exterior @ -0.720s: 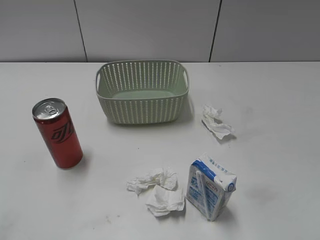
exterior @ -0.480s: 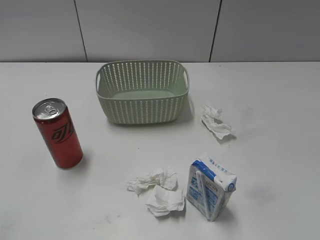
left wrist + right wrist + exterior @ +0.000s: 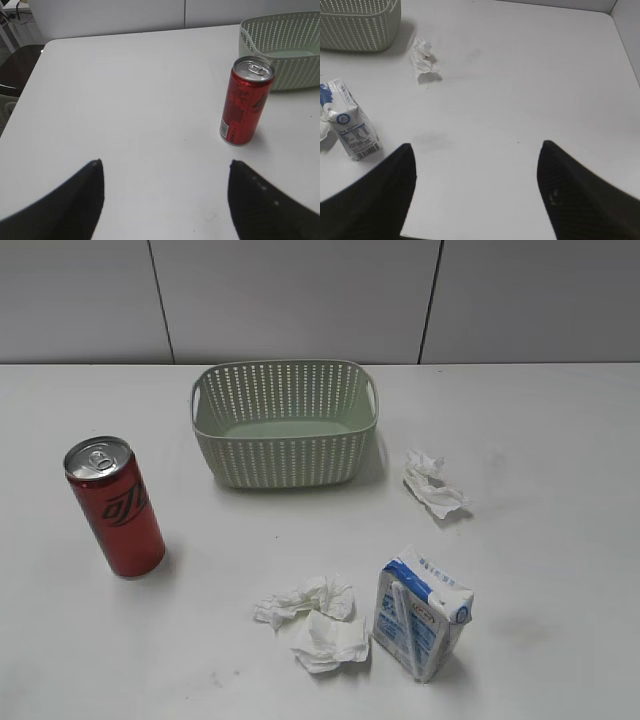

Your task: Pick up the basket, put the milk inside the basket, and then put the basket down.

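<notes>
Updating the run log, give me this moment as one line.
phase: not started | basket: empty, on table | milk: upright, near crumpled tissues | left end effector: open, empty | right end effector: open, empty

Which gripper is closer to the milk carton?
Right. The milk carton stands just ahead and left of the right gripper. The left gripper faces the soda can, and its camera doesn't show the carton.

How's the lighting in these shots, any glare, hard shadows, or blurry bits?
Exterior view: even, soft light; the red can and milk cast only faint shadows, everything sharp. Left wrist view: a small highlight on the can's lid, the left claw dark and slightly soft-edged. Right wrist view: the right claw equally dark, the table evenly lit.
</notes>
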Controlling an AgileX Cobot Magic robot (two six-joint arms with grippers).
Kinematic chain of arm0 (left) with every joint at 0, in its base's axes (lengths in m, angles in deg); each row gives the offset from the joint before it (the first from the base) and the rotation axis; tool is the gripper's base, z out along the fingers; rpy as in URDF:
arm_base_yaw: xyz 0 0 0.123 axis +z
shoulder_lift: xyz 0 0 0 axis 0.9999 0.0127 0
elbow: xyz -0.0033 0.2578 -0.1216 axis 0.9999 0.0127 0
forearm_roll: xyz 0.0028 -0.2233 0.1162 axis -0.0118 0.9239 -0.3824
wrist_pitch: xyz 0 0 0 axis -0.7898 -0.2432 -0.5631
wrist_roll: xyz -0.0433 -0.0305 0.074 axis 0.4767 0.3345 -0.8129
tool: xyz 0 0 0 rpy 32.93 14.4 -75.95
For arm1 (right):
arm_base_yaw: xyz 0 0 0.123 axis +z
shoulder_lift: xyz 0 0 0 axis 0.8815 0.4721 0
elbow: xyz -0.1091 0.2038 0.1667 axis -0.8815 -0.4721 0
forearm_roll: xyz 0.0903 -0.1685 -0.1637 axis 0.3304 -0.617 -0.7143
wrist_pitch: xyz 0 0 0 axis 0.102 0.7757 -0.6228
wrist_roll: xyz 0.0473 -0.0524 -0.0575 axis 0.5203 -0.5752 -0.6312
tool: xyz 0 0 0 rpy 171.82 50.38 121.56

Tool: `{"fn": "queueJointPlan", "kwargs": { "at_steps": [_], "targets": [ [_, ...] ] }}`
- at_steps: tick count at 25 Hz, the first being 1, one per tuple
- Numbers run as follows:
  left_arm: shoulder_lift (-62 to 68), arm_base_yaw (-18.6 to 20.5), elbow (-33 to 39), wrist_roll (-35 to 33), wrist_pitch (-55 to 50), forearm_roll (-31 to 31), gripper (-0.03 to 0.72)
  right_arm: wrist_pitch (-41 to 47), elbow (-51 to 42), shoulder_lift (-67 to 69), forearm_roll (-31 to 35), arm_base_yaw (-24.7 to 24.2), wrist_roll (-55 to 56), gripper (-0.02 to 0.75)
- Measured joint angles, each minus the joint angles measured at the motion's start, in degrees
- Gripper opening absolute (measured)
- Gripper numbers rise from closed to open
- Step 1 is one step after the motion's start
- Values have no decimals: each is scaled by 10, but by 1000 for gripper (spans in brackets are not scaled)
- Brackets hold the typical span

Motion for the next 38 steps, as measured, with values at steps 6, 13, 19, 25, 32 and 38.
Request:
{"fn": "queueJointPlan", "kwargs": {
  "at_steps": [6, 13, 19, 25, 32, 38],
  "targets": [
    [0, 0, 0, 0, 0, 0, 582, 0, 0, 0, 4, 0, -1, 571],
    [0, 0, 0, 0, 1, 0, 580, 0, 0, 0, 6, 0, 0, 571],
    [53, 0, -16, 0, 9, 1, 580, 0, 0, 0, 12, 0, 0, 571],
    [184, 0, -68, 0, 40, 3, 580, 0, 0, 0, 13, 0, 0, 571],
    [365, 0, -165, 0, 52, 25, 572, 0, 0, 0, 13, 0, 1, 571],
    [525, 0, -279, 0, 28, 82, 564, 0, 0, 0, 13, 0, 1, 571]
  ]
}}
